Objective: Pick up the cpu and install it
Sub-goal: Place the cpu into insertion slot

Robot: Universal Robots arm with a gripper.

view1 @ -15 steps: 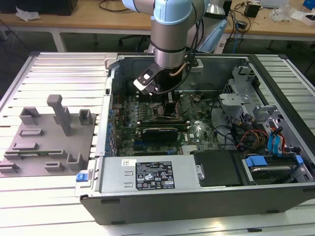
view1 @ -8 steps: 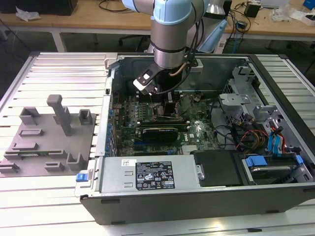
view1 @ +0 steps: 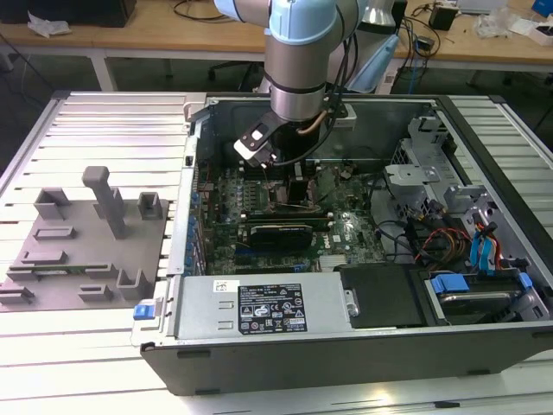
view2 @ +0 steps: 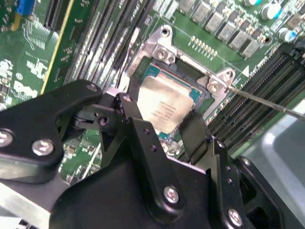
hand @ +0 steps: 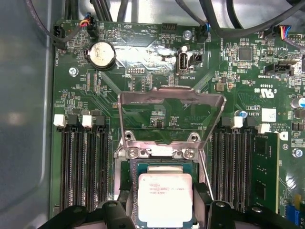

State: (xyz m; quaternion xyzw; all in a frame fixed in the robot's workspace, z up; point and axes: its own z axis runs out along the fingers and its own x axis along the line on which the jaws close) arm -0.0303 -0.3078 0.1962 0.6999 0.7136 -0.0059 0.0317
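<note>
The cpu [hand: 164, 193], a small square chip with a silvery top, lies flat in the open socket [hand: 125, 171] on the green motherboard [hand: 143, 47]. My gripper [hand: 164, 202] straddles it, one black finger against each of two opposite edges, shut on the chip. In the second wrist view the cpu [view2: 167, 105] sits inside the metal socket frame [view2: 159, 52], with my gripper [view2: 162, 117] around it. The socket's load plate [hand: 171, 98] stands raised. In the exterior view the arm reaches down into the computer case and the gripper [view1: 289, 186] hangs low over the board.
Memory slots [hand: 83, 162] flank the socket on both sides. A thin metal lever [view2: 267, 102] sticks out beside the frame. The case holds a power supply [view1: 259, 307], drive cages [view1: 423, 164] and cables [view1: 432, 242]. A grey fixture plate [view1: 86, 233] lies at the exterior view's left.
</note>
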